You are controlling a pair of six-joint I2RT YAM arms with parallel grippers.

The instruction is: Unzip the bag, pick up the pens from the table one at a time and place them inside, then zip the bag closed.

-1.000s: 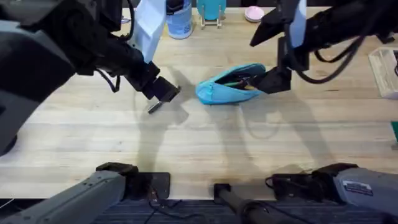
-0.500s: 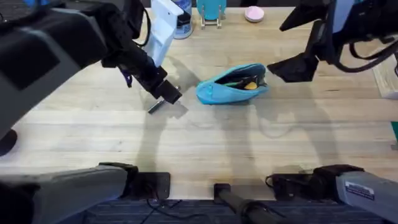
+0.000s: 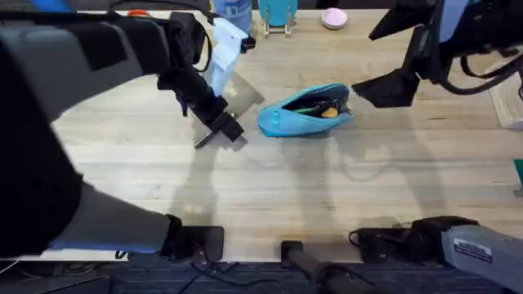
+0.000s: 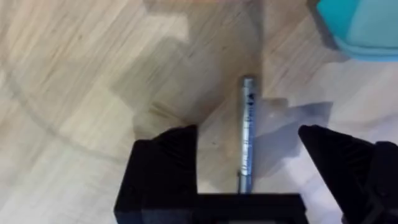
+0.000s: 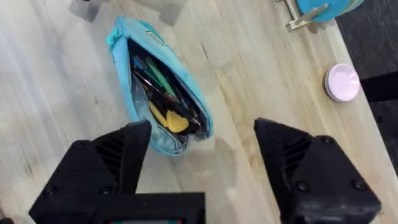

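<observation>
Silvery pen (image 4: 247,130) flat on counter (image 3: 270,188), just left of bag (image 3: 304,110). Left wrist view: pen's long axis runs straight out from left hand (image 4: 249,162), lying in gap, crosswise to closing line. Fingers spread wide, empty, one each side. Left hand nearest; likely just descend and close. Bag unzipped, mouth open, contents inside. Right hand (image 5: 202,168) wide, empty, raised beside bag's right end.
</observation>
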